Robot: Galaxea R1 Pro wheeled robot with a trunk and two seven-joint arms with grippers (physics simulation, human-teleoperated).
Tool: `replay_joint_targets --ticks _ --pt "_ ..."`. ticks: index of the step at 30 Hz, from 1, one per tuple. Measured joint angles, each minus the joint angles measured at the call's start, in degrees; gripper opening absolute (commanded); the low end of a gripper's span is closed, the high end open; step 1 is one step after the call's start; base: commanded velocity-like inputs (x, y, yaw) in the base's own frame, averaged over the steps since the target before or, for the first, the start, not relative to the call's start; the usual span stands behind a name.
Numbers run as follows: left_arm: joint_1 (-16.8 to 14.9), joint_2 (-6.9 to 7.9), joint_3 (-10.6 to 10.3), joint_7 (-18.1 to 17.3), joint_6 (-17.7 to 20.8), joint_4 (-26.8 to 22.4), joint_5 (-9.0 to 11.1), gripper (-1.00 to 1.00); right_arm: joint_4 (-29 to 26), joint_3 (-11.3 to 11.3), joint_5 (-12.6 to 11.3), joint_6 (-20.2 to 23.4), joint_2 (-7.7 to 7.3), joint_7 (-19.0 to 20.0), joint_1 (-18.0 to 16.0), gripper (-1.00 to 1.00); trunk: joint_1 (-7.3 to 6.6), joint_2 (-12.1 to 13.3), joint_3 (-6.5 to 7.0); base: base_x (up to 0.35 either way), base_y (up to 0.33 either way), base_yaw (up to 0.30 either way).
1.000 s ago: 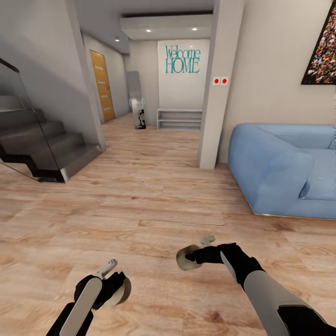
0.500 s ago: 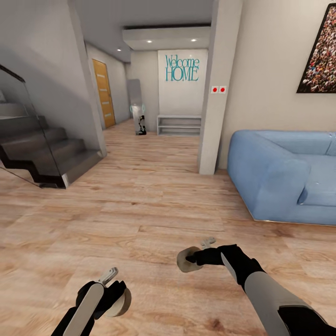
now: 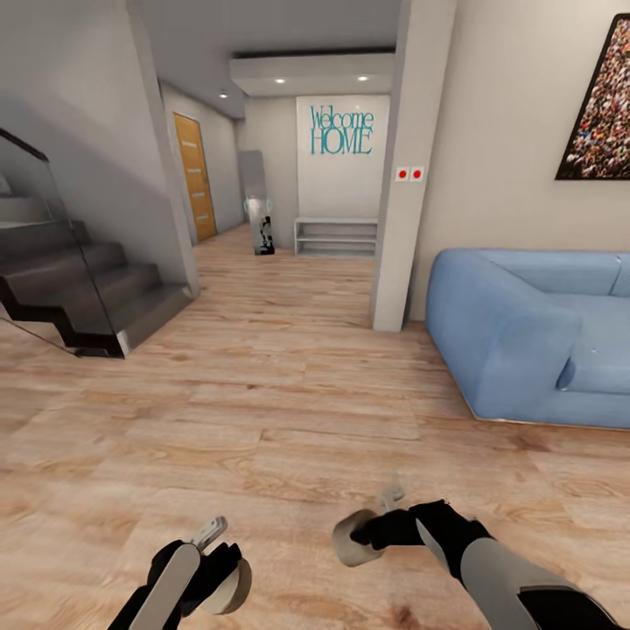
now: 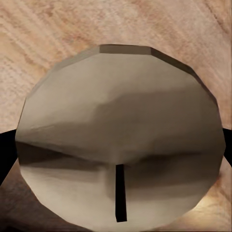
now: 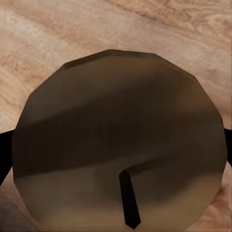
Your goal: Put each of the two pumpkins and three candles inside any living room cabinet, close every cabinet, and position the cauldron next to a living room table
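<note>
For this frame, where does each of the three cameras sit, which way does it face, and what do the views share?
Head view: on the robot's head, facing forward and down across the wooden floor toward the blue sofa, stairs and hallway; both forearms show, the left gripper and right gripper each holding a candle.
Left wrist view: near the left gripper, looking along it at the candle's round end, floor behind.
Right wrist view: likewise, the other candle over floor.
Shared: both candles and the floor.
</note>
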Motion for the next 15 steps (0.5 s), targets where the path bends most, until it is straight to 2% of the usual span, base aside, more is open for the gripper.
replay_joint_targets --ticks 6,9,11,15 --pt "0.0 -0.03 -0.1 -0.6 -0.2 1.9 -0.1 -1.0 1.3 -0.2 -0.1 -1.7 0.05 0.0 0.3 -1.0 -1.32 2.4 1.09 0.0 0.0 0.0" --pt "0.0 -0.08 -0.1 -0.6 -0.2 4.5 -0.2 -1.0 2.7 0.0 0.1 -1.8 0.03 -3.5 0.4 -1.0 -1.98 3.6 1.62 0.0 0.0 0.0" --pt "0.0 -0.08 -0.1 -0.7 -0.3 6.1 -0.2 -1.0 3.6 0.1 0.3 -1.9 0.08 -7.8 0.4 -1.0 -2.42 4.4 1.98 0.0 0.0 0.0" --pt "0.0 -0.16 -0.1 -0.8 -3.5 6.8 -0.2 -1.0 3.7 -0.3 -0.1 -4.4 0.28 -9.4 1.6 -1.0 -3.3 6.0 2.7 0.0 0.0 0.0"
